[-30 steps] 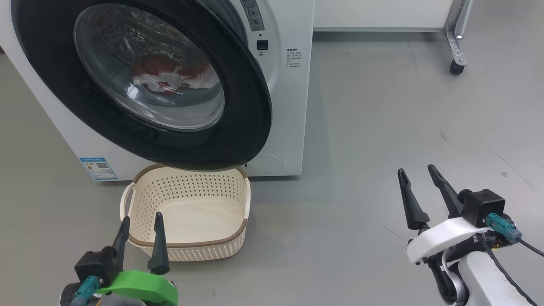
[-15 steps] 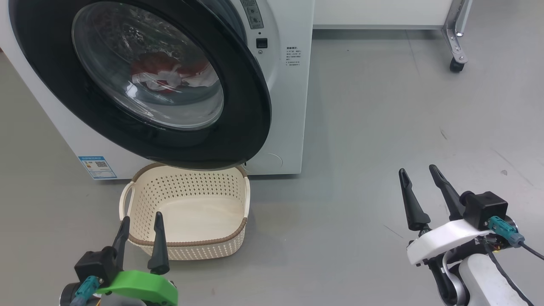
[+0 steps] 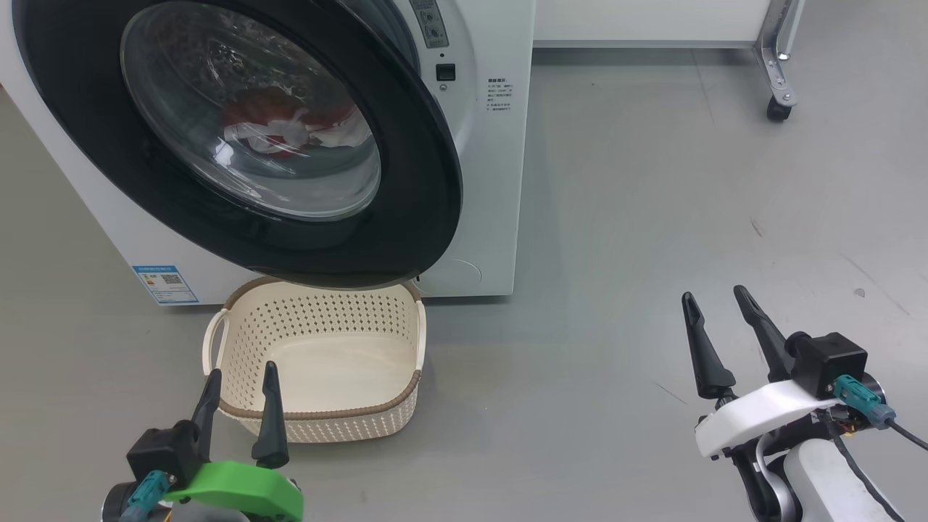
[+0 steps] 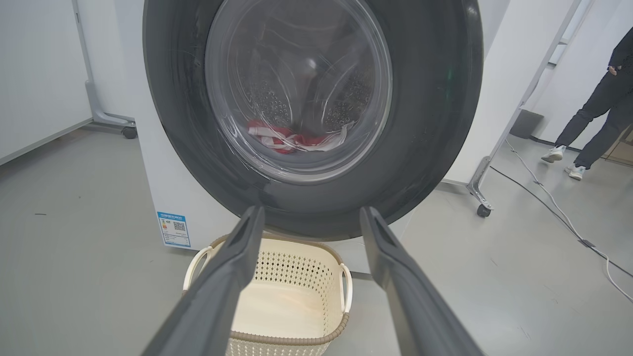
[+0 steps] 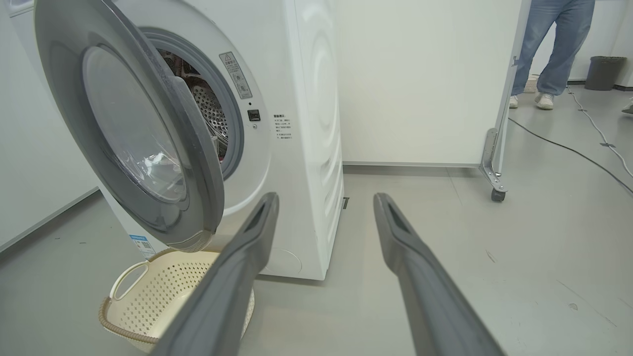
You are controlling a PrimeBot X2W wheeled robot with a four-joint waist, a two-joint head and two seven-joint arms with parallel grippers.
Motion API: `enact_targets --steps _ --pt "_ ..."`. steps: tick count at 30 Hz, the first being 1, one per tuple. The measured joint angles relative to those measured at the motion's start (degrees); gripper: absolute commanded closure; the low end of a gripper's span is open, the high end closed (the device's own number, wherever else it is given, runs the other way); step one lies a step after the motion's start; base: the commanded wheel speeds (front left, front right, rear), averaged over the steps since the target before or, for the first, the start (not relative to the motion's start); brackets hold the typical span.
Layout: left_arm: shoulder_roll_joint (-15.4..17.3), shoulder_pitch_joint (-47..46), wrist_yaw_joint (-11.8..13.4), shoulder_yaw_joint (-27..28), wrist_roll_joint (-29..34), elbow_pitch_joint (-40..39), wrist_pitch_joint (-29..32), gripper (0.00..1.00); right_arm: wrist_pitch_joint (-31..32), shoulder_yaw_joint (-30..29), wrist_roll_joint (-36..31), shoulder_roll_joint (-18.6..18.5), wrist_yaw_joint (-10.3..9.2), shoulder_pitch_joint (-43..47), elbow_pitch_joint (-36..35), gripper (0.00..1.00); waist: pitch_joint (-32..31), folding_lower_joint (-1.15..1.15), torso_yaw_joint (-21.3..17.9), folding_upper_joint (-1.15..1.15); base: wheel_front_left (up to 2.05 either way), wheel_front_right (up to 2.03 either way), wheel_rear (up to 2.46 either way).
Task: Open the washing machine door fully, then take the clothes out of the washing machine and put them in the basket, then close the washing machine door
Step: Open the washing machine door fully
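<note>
Washing machine door [image 3: 428,181] fills the head view from 9 to 12 o'clock, ajar, its free edge swung out from the washing machine [image 3: 500,217]. The clothes [image 3: 290,130] lie behind the glass, inside the drum. The basket [image 3: 319,418] sits at 7 o'clock, empty, its back rim tucked under the door's lower edge. The left gripper [image 3: 243,370] at 7 o'clock and the right gripper [image 3: 713,292] at 4 o'clock both stand spread wide with nothing between their fingers.

In the left wrist view the washing machine door looms at 12 o'clock with the red and white fabric low in the window. A reach for the drum from here would likely strike the glass.

In the right wrist view the door shows nearly edge-on at 10 o'clock, with a narrow gap to the opening. The glossy rim may let a finger slide off. The lower edge hangs close over the basket and could nudge it as it swings. A person's legs [image 5: 549,49] stand at 1 o'clock, well apart.
</note>
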Motion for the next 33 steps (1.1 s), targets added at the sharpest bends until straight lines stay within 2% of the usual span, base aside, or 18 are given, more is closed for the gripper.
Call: enact_targets --steps 27,33 --pt "0.01 0.0 -0.01 -0.32 0.0 -0.16 0.0 0.0 0.0 -1.07 -1.11 0.0 0.54 1.08 -0.71 0.0 0.67 0.0 0.76 0.0 0.0 0.0 0.0" --pt "0.01 -0.04 -0.25 -1.33 0.0 -0.98 0.0 0.0 -0.25 -0.4 -2.78 -1.01 1.4 0.68 -1.79 0.0 2.36 0.0 1.15 0.0 0.0 0.0 0.0"
